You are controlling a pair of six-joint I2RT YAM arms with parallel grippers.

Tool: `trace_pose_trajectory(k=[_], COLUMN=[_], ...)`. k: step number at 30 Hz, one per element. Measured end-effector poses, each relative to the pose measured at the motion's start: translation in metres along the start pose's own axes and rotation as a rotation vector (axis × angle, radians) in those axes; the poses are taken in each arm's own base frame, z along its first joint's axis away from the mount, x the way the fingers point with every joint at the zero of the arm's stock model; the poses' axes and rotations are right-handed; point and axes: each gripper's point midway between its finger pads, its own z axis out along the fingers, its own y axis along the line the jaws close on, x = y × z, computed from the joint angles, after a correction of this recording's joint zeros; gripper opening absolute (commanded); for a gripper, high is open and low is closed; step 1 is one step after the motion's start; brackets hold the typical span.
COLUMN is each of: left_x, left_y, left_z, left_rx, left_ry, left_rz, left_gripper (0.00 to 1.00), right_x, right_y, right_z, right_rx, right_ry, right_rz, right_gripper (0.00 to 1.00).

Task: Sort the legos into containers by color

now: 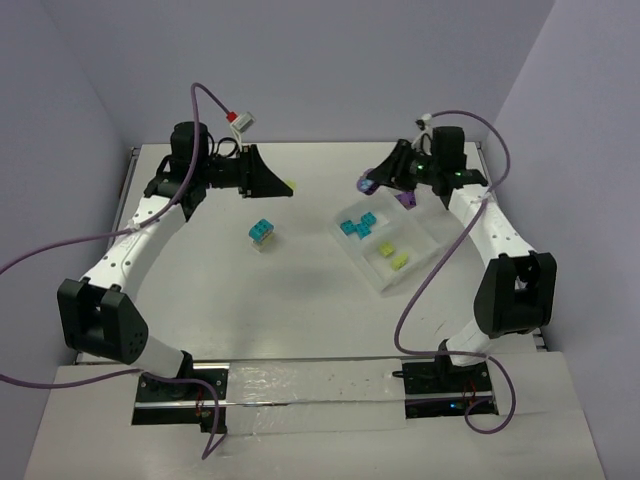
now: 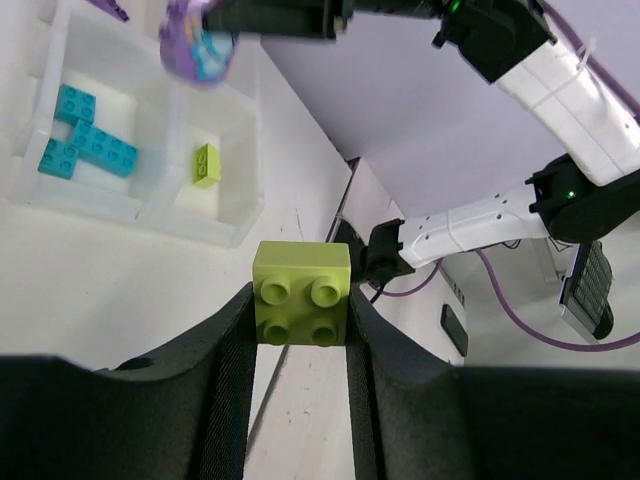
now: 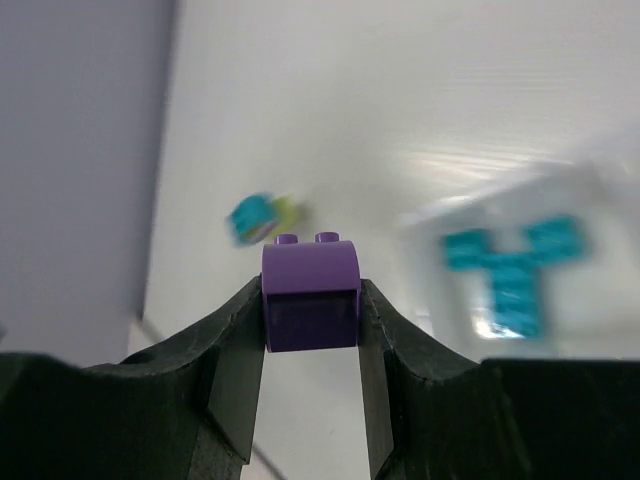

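My left gripper (image 1: 281, 186) is shut on a lime green brick (image 2: 300, 293) and holds it above the table, left of the clear tray (image 1: 420, 262). My right gripper (image 1: 371, 184) is shut on a purple brick (image 3: 310, 292), above the table by the tray's far left corner. In the tray lie several cyan bricks (image 1: 358, 225), two lime bricks (image 1: 393, 255) and a purple brick (image 1: 406, 200), each colour in its own compartment. A stacked cyan and lime pair (image 1: 262, 233) stands on the table left of the tray. It shows blurred in the right wrist view (image 3: 262, 217).
The left wrist view shows the tray (image 2: 225, 215) with the cyan bricks (image 2: 85, 145) and one lime brick (image 2: 206, 165), and the right gripper (image 2: 195, 45) above it. Purple cables hang from both arms. Walls close in the table at the back and sides.
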Motion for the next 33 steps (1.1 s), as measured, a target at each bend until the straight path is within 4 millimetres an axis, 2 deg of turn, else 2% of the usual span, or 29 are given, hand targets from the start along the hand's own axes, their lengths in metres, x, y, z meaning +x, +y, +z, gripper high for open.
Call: trace_pose_trajectory(k=[2,5,8,12,15,17,19,20,22,27,30,33], left_x=[0.004,0.017,0.038,0.064,0.073,0.078,0.087,0.089,0.090,0.092,0.087,0.092], left_y=[0.001,-0.004,-0.011,-0.005,0.005,0.010,0.013,0.014,0.015,0.019,0.030,0.045], left_z=[0.007,0.030,0.060,0.092,0.115,0.130,0.143,0.148,0.158,0.180,0.196,0.208], left_rx=[-0.015,-0.019,-0.004,-0.029,-0.064,-0.079,-0.098,-0.107,-0.122,-0.163,-0.213,-0.263], left_ry=[0.016,0.067,0.137,0.220,0.258,0.277,0.302,0.310,0.317,0.332,0.319,0.325], left_rz=[-0.010,-0.011,-0.012,-0.039,-0.047,-0.047,-0.052,-0.052,-0.047,-0.037,-0.026,-0.027], left_gripper=[0.00,0.00,0.00,0.00,0.00,0.00,0.00,0.00,0.00,0.00,0.00,0.01], right_x=[-0.016,-0.033,-0.048,-0.071,-0.071,-0.064,-0.056,-0.052,-0.048,-0.055,-0.061,-0.070], right_y=[-0.044,-0.100,-0.126,-0.153,-0.178,-0.194,-0.207,-0.210,-0.214,-0.208,-0.197,-0.176], right_z=[-0.012,-0.036,-0.049,-0.045,-0.036,-0.031,-0.027,-0.026,-0.027,-0.031,-0.041,-0.060], right_rx=[0.175,0.430,0.588,0.708,0.778,0.822,0.855,0.866,0.879,0.883,0.879,0.864], right_ry=[-0.071,-0.173,-0.228,-0.270,-0.254,-0.228,-0.202,-0.188,-0.168,-0.184,-0.207,-0.262], right_rz=[0.059,0.116,0.122,0.110,0.115,0.124,0.135,0.139,0.143,0.135,0.127,0.109], right_gripper=[0.00,0.00,0.00,0.08,0.26,0.61,0.75,0.80,0.81,0.83,0.83,0.83])
